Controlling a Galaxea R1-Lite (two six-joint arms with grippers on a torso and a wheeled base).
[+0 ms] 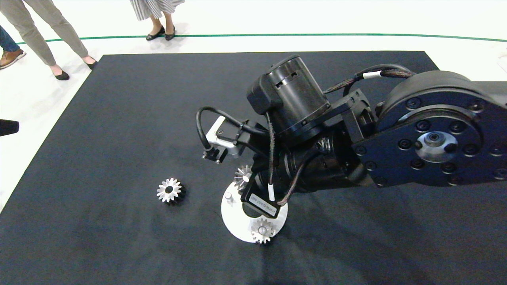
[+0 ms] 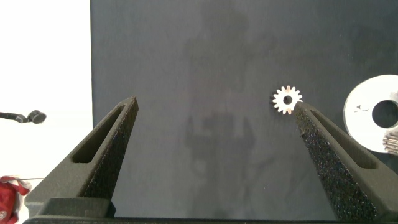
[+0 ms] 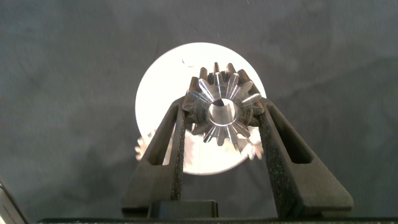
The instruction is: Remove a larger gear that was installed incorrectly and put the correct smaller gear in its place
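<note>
**Desk:** What does the right gripper hold?

**Photographer:** The small silver metal gear with the tapered face and narrow centre hole. The two grey fingers are clamped on its toothed rim, and it hangs over a round white disc plate on the black mat.

**Desk:** Any writing?

**Photographer:** A white label on that gripper carries print too small to read.

**Desk:** What is on the plate?

**Photographer:** One small silver gear at its 6 o'clock edge and another at 2 o'clock.

**Desk:** And the wide silver gear with the broad dark hole?

**Photographer:** It lies flat on the mat at 9 o'clock of the plate, well apart from it. The left gripper hangs over bare mat, fingers spread wide and empty.
</note>
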